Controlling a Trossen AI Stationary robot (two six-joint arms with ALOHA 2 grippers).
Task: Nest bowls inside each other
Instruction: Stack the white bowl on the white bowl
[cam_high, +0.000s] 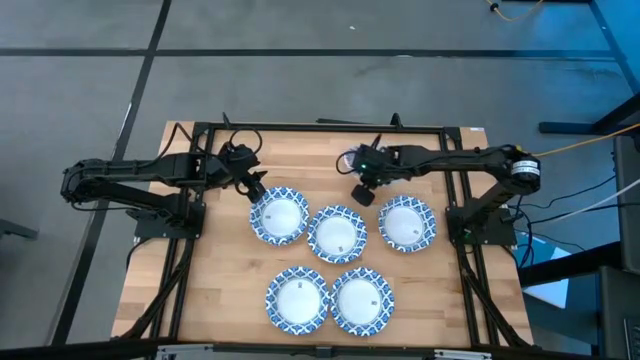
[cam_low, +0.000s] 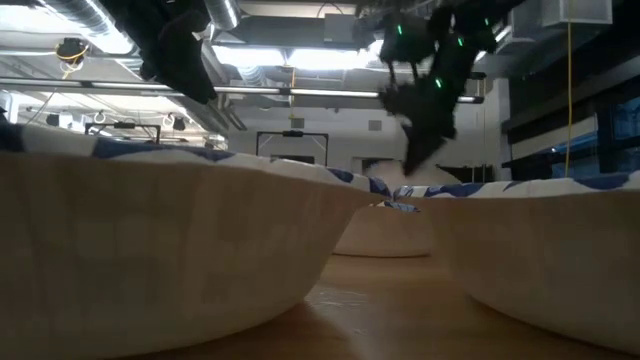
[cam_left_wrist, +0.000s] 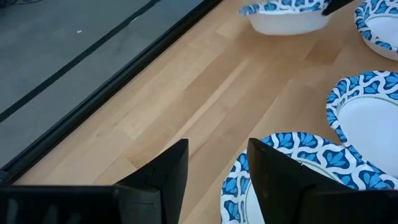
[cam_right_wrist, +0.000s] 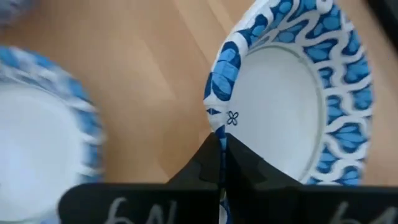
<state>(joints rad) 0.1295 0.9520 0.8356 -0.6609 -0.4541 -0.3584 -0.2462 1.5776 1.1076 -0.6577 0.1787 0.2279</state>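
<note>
Blue-and-white bowls, five of the six in view, are spread singly on the wooden desk (cam_high: 200, 250). A pick-up is in hand: the right pincer (cam_right_wrist: 221, 146) is clamped shut on the rim of the sixth bowl (cam_high: 407, 223), held above the desk, its arm stretched in from the right. Next, a carry onto the middle bowl (cam_high: 337, 233) is called for. The left pincer (cam_high: 256, 190) is held half open beside the left bowl (cam_high: 279, 216), gripping nothing.

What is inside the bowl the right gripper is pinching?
Nothing shows inside that bowl: its white floor is bare, with no bowl nested in it. The right gripper is shut on its rim, and its fingers cover a small strip of rim there.
</note>
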